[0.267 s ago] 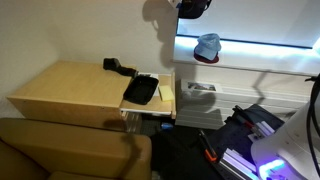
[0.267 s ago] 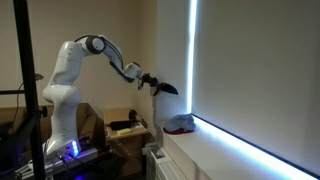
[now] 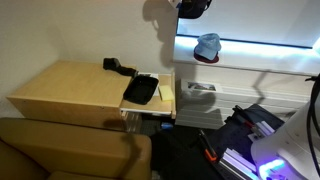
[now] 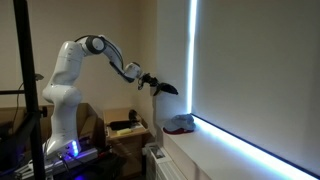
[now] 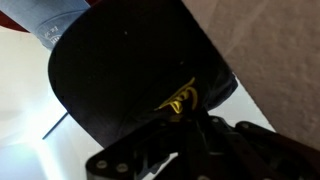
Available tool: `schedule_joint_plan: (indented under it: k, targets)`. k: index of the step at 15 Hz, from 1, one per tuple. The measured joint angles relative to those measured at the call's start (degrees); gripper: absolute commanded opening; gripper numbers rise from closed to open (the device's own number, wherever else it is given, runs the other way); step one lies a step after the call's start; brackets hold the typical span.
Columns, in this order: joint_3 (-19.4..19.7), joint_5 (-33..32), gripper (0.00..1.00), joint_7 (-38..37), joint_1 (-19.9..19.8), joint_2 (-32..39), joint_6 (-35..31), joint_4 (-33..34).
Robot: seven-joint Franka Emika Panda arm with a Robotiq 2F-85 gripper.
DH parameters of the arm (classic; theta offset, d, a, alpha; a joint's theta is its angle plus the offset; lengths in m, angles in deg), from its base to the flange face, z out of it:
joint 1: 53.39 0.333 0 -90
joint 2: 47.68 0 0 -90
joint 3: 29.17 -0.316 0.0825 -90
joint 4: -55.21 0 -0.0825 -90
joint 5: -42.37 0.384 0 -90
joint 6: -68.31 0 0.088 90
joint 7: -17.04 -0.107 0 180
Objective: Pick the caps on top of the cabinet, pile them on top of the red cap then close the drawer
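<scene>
Well, from where I stand the arm [image 4: 72,62] reaches high across the room, and its pincer [image 4: 154,84] is clenched on the dark cap [image 4: 166,88], holding it up in the air. In the wrist view the dark cap [image 5: 130,65] fills the middle of the picture, with a small yellow mark on it just above the pincer [image 5: 190,118], whose fingers [image 5: 150,158] pinch the edge of the cap.

The red cap [image 3: 205,59] sits on the white surface [image 3: 262,55] to the right of the cabinet, and the light blue cap [image 3: 208,44] lies piled on top of it. The dark cap hangs above and a little left of that pile, well clear of it, with the pincer [image 3: 191,6] just beyond the top edge of that exterior view. The wrist view shows a bit of the light blue cap [image 5: 55,15] past the dark cap's far left edge, with a sliver of the red cap [image 5: 10,22] beside it.

The cabinet [image 3: 65,92] stands low on the left. Its drawer [image 3: 141,92] is pulled open at the right end, with a black tray inside. A small black boxy object [image 3: 116,66] rests on the cabinet's top, at the far side just left of the drawer. Behind the white surface a pale blind [image 4: 250,70] covers the window.
</scene>
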Motion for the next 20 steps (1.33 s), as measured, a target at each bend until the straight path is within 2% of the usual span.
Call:
schedule_joint_plan:
  k: [2, 3, 9, 10, 14, 20]
  targets:
    - [0.0, 0.0, 0.02, 0.0, 0.0, 0.0, 0.0, 0.0]
    - [0.0, 0.0, 0.06, 0.0, 0.0, 0.0, 0.0, 0.0]
    - [0.0, 0.0, 0.06, 0.0, 0.0, 0.0, 0.0, 0.0]
    - [0.3, -0.2, 0.02, -0.4, -0.1, 0.3, 1.3, 0.3]
    - [1.3, -0.2, 0.02, -1.1, -1.1, 2.6, 4.1, 1.1]
    - [3.6, 4.5, 0.02, -1.0, -4.2, 6.0, 14.9, 4.3]
